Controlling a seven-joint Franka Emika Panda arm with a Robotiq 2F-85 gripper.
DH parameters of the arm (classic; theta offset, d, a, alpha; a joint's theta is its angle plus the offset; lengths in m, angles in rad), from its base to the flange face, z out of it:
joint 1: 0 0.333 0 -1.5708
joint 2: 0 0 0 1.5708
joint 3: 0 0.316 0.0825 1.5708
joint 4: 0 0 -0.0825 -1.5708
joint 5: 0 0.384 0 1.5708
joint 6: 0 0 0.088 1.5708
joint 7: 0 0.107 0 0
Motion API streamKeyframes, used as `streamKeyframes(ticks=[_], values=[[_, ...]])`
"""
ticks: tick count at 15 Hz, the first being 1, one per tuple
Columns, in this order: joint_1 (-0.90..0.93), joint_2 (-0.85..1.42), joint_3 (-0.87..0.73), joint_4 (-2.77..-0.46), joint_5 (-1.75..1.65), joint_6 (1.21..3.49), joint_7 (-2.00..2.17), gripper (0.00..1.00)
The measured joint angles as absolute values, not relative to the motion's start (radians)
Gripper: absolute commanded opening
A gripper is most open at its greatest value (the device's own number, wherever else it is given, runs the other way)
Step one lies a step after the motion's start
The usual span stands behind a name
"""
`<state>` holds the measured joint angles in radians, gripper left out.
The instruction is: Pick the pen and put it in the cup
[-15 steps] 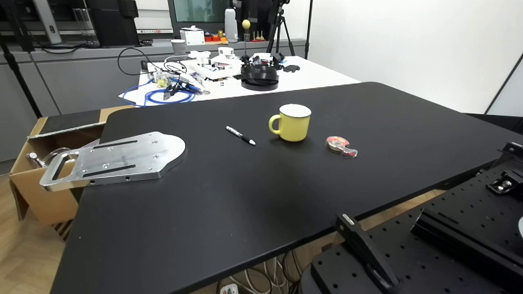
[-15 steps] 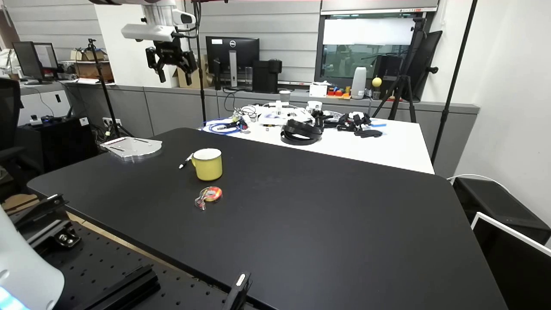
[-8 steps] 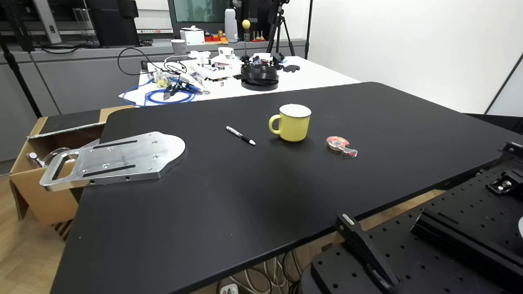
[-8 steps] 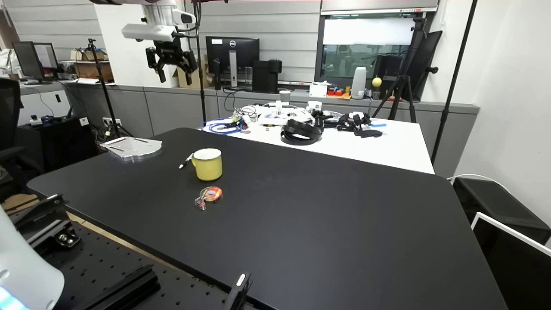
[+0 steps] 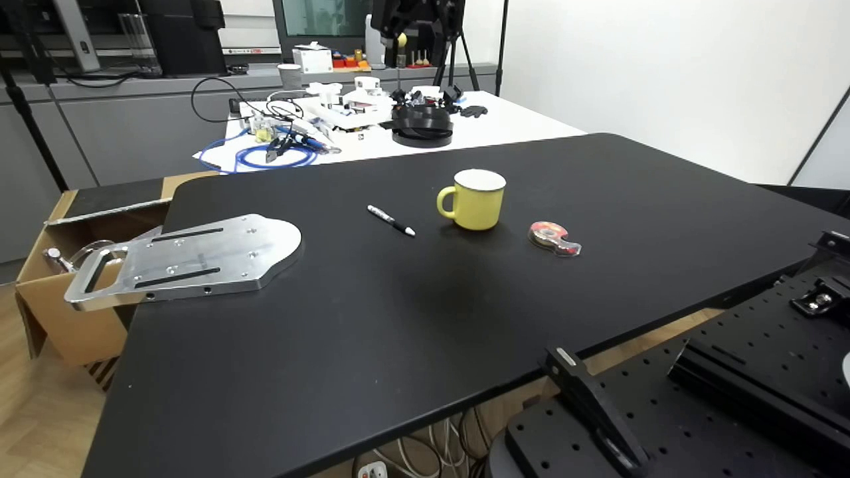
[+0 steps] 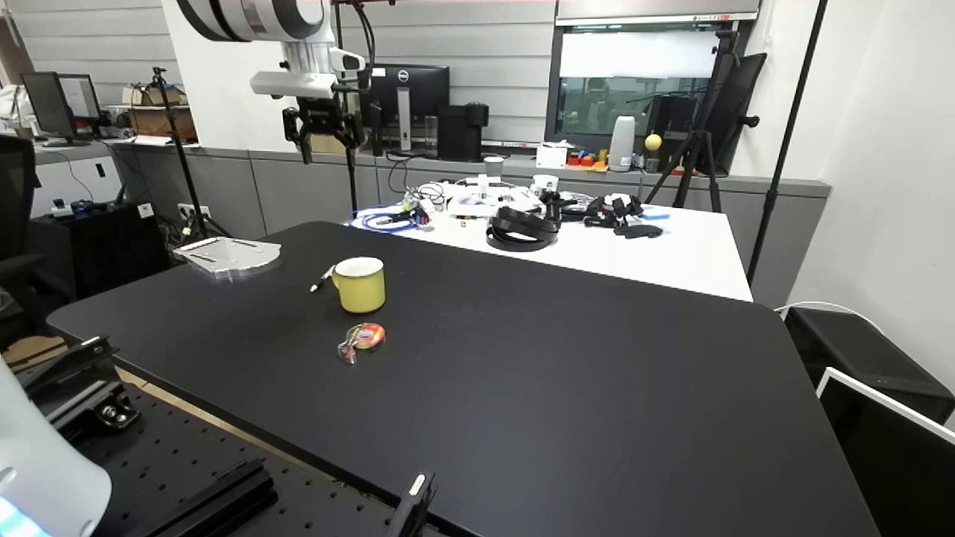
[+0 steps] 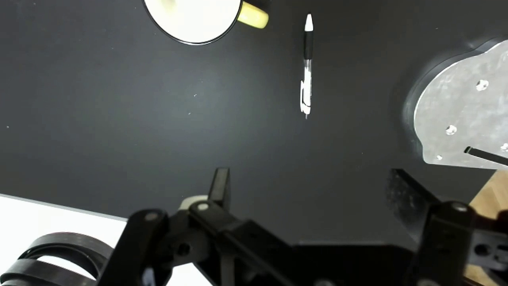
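The pen lies flat on the black table, black and white with a white tip, in both exterior views (image 5: 391, 221) (image 6: 323, 278). It also shows in the wrist view (image 7: 307, 67). The cup is a yellow mug standing upright beside the pen, its handle toward it, in both exterior views (image 5: 477, 206) (image 6: 361, 287). Its pale inside is partly cut off at the top of the wrist view (image 7: 194, 20). My gripper (image 7: 308, 171) is open and empty. It hangs high above the table, well apart from pen and cup, in both exterior views (image 5: 417, 60) (image 6: 326, 149).
A tape dispenser (image 5: 549, 232) lies near the cup on the side away from the pen. A silver metal plate (image 5: 212, 255) lies at the table's edge beyond the pen. A white table (image 5: 524, 123) with cables and parts adjoins. A cardboard box (image 5: 73, 325) stands beside the table.
The arm has moved right and lower in an exterior view. The gripper has come into sight at the top of an exterior view. The pen and cup have not moved.
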<state>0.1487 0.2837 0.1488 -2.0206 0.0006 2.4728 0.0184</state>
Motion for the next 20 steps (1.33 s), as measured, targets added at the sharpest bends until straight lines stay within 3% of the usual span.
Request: streamKeyframes(ticks=[12,20], values=[[0.213,0.497,0.144,-1.928,-0.004,2.487,0.010,1.00],[0.285,0.570,0.076,-1.929,-0.064,2.615,0.115,1.00]])
